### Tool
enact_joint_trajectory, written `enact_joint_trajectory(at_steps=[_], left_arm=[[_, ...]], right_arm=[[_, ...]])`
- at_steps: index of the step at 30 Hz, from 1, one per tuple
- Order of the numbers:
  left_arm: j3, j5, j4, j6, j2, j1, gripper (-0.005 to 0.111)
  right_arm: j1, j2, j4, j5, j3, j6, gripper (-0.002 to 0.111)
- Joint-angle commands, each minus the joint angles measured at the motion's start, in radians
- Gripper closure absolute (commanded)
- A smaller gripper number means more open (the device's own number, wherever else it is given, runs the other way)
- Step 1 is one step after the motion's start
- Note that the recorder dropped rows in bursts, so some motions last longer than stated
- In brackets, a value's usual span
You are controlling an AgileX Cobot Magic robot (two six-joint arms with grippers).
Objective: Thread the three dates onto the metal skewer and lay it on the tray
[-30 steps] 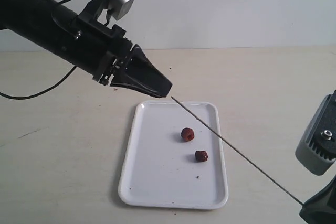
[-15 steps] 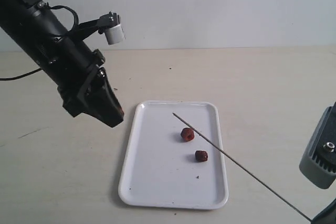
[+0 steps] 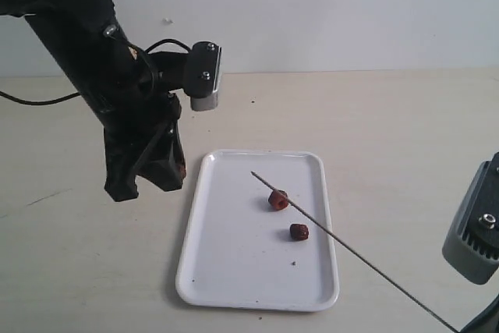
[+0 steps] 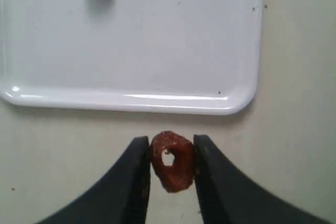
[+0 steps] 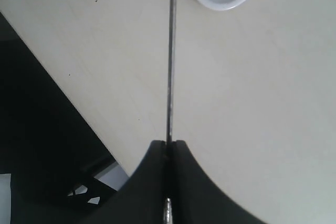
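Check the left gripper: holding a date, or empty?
Holding one. In the left wrist view the left gripper pinches a date between its fingers, just off the tray's rim.

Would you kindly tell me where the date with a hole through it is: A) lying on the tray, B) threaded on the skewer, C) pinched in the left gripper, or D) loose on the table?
C: the left wrist view shows the pierced date clamped in the left gripper, beyond the tray's rim.
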Motion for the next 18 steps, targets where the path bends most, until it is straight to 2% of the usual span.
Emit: enact_joint_trajectory(at_steps=[1,2,3,6,7,9,18], left_arm=[[-0.026,0.003,-0.228,-0.053,-0.016,0.022,0.077],[-0.028,0.005,-0.313,-0.050,-0.016,0.035,0.077],[-0.028,0.021,-0.461,-0.050,-0.016,0.065,0.077],[-0.028,0.131,-0.703,-0.063,-0.002,0.137,0.077],[-0.028,0.131,-0.809,-0.081,0.015,0.171,0.077],[-0.017,0.131,-0.903,-0.160,0.024,0.205,0.077],[-0.015,0.131,-0.933,-0.246,0.024,0.212,0.077]], right_arm=[[0.001,0.000,0.009,-0.034,0.017,-0.003,0.108],[0.001,0.000,0.014,-0.048,0.024,-0.003,0.108],[0.001,0.000,0.034,-0.073,0.050,-0.003,0.108],[0.001,0.000,0.036,-0.097,0.055,0.002,0.108],[0.001,0.000,0.038,-0.115,0.055,0.002,0.108],[0.001,0.000,0.038,-0.142,0.055,0.006,0.108],[0.001,0.000,-0.027,-0.228,0.055,0.075,0.108]])
